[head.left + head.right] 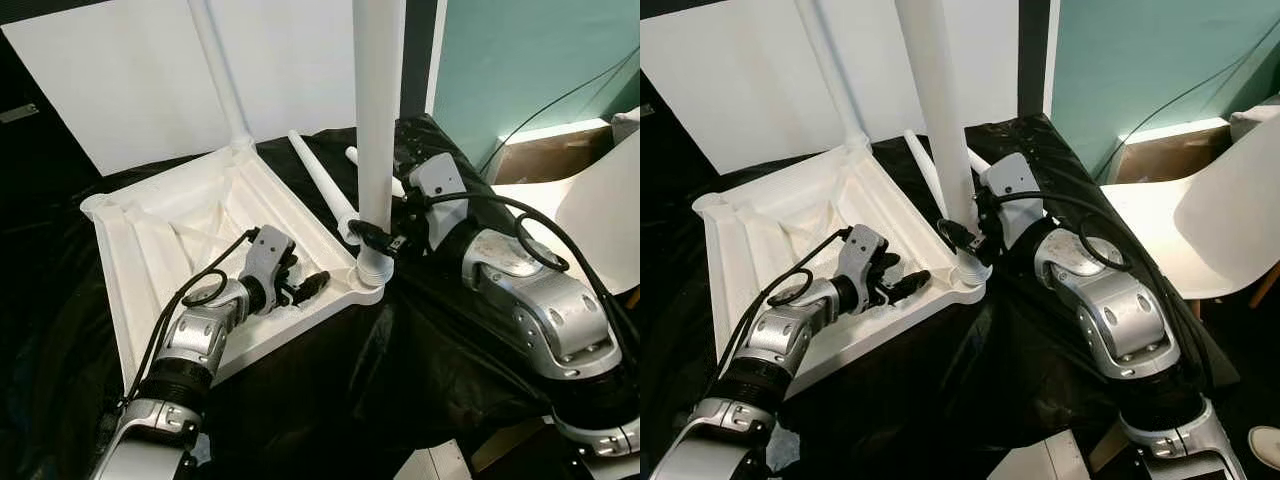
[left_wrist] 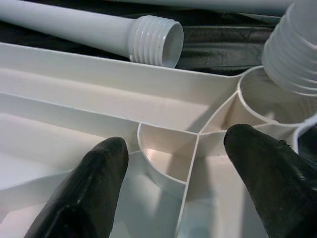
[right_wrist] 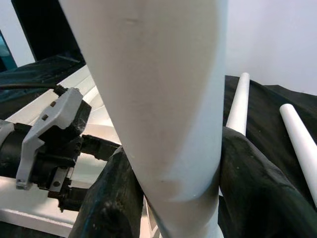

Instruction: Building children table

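White plastic tabletop lies upside down on black cloth; right gripper clamps upright white leg at its near corner socket, best kept plumb while twisting; left gripper, jaws wide, steadies the frame

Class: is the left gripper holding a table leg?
No: the left gripper rests open on the upturned tabletop, its fingers around nothing.

The upright table leg runs off the picture's top edge.
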